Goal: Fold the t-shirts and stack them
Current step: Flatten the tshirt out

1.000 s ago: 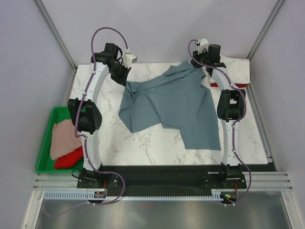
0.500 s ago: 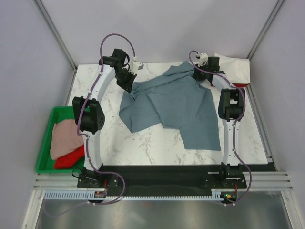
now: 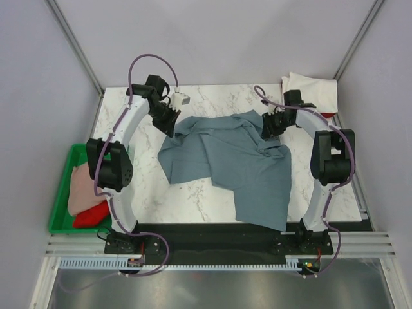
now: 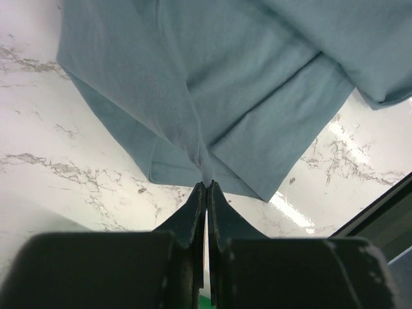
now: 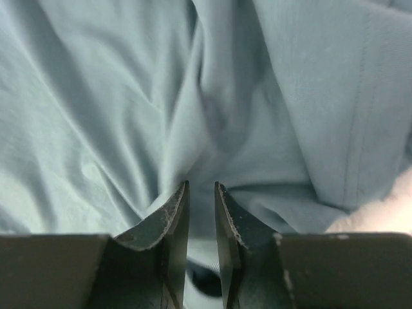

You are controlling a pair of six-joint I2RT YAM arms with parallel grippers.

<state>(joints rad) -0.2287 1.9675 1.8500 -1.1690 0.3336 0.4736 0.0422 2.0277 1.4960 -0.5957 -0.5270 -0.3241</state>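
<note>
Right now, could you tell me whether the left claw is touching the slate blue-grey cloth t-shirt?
Touching. The left wrist view shows the left claw shut, with a fold of the slate blue-grey cloth t-shirt pinched between its tips.

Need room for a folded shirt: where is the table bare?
Bare marble: near-left, between blue-grey shirt and left arm, and the far edge behind it. Crowded: centre, far-right corner with white shirt, green tray.

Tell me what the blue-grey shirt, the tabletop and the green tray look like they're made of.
Blue-grey t-shirt: soft matte knit cloth, probably cotton; it creases and drapes in folds. Tabletop: white marble-look with grey veining, slightly glossy from reflected light; stone or laminate, can't tell. Green tray: likely moulded plastic, smooth uniform colour.
</note>
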